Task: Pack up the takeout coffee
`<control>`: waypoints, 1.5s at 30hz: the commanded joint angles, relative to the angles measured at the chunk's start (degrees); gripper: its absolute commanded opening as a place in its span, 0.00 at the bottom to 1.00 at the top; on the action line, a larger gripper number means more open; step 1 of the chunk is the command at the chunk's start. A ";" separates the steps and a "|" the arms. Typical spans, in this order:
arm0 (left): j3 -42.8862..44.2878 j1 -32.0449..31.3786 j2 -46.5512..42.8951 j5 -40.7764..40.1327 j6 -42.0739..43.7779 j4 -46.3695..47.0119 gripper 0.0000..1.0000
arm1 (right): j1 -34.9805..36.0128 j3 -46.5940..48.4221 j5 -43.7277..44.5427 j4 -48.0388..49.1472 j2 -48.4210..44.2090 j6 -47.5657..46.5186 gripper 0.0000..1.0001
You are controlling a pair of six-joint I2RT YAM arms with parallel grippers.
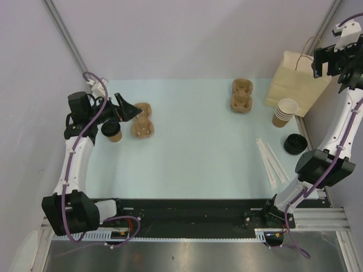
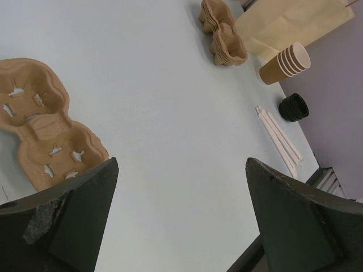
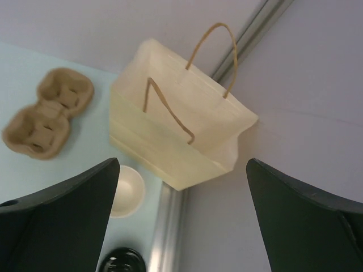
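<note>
Brown lidded coffee cup [image 1: 114,132] stands just beside the left pincer [image 1: 129,109], whose fingers are spread apart, gripping nothing.

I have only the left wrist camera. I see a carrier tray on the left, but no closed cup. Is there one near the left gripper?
Observer: Yes. A lidded brown cup stands close by the left gripper, on the left of that carrier tray in the top view.
Operator: And where is the right gripper?
Observer: The right gripper is raised over the paper bag, open and empty.
Operator: Does the bag stand upright?
Observer: Yes, at the far right corner of the table.
</note>
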 commanded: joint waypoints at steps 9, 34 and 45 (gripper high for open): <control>2.18 -0.21 3.47 2.79 -3.04 5.35 0.99 | -1.16 7.19 -0.64 -8.48 12.12 -21.34 1.00; 7.02 -4.60 10.68 -1.34 -3.13 3.51 1.00 | 0.86 10.01 2.97 -4.88 21.46 -35.94 0.03; 8.34 -5.83 12.53 -1.69 -2.70 3.77 1.00 | 0.86 9.74 2.53 15.77 16.37 -29.44 0.00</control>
